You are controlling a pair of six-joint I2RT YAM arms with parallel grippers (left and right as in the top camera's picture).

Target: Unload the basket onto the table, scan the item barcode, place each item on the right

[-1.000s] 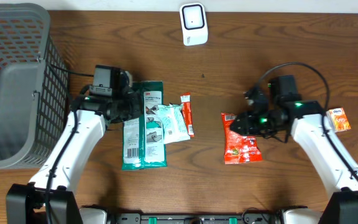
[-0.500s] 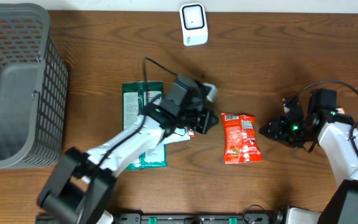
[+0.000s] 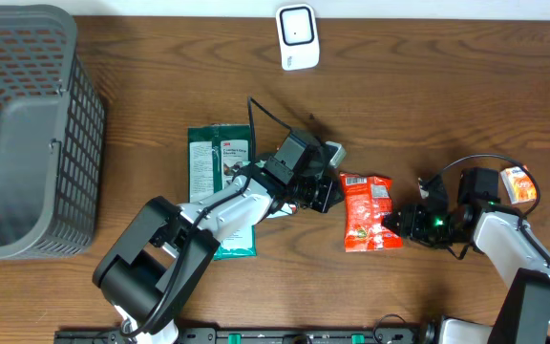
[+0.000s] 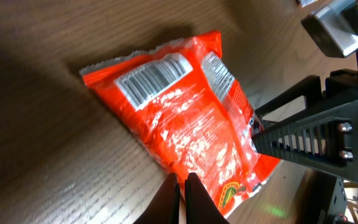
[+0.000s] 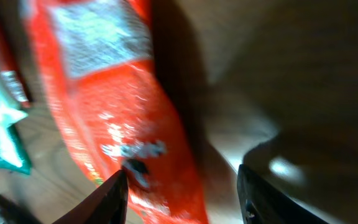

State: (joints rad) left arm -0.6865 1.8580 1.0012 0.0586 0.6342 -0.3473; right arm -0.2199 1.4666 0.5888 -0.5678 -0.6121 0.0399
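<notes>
The item, a red snack bag (image 3: 366,212), lies flat on the wooden table with its white barcode (image 4: 154,73) facing up near its top end. My left gripper (image 3: 330,196) is shut and empty, its tips (image 4: 182,186) low over the wood just beside the bag's left edge. My right gripper (image 3: 396,222) sits at the bag's lower right corner, open. In the right wrist view the bag (image 5: 110,106) reaches in between the spread fingers (image 5: 114,193), which are not closed on it. The white scanner (image 3: 296,36) stands at the table's far edge.
Green packets (image 3: 220,191) and a thin orange stick packet lie under and beside my left arm. A grey mesh basket (image 3: 27,134) fills the left side. A small orange packet (image 3: 519,183) lies near my right arm.
My left arm swung right from the green packets to the bag's left edge. My right arm pulled back to the right, then returned to the bag's lower right corner, jaws opening wider.
</notes>
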